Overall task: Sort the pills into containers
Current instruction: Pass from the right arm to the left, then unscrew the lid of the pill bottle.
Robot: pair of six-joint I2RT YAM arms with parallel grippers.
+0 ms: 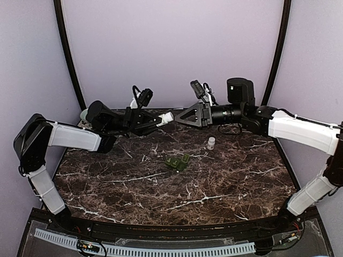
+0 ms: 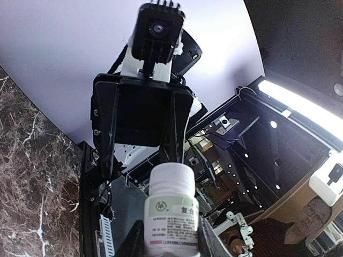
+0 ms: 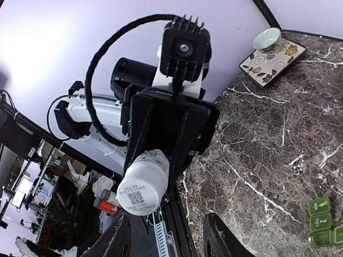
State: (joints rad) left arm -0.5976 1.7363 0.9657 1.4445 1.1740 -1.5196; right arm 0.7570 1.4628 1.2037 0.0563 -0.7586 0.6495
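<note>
Left wrist view has the left gripper (image 2: 171,242) clenched around the body of a white bottle (image 2: 172,211), held in the air with its cap end pointing away towards the other arm. Facing it, the right gripper (image 3: 169,222) is released: its jaws stand apart, with the bottle's end just ahead of them and nothing between them. From above, the two arms meet nose to nose over the back of the table (image 1: 225,182), the bottle bridging the small gap between them. Below, well apart from both grippers, a green organizer (image 1: 178,162) lies near the middle of the marble, and a small white item (image 1: 211,142), cap or vial I cannot tell, stands just beyond it to the right. A patterned dish (image 3: 270,53) sits at the far left corner. The step in hand looks like uncapping the bottle; whether the cap is on I cannot tell. Next, the right jaws would need to line up squarely on the cap end, close and twist while the left holds firm, before any pills go to the organizer.
</note>
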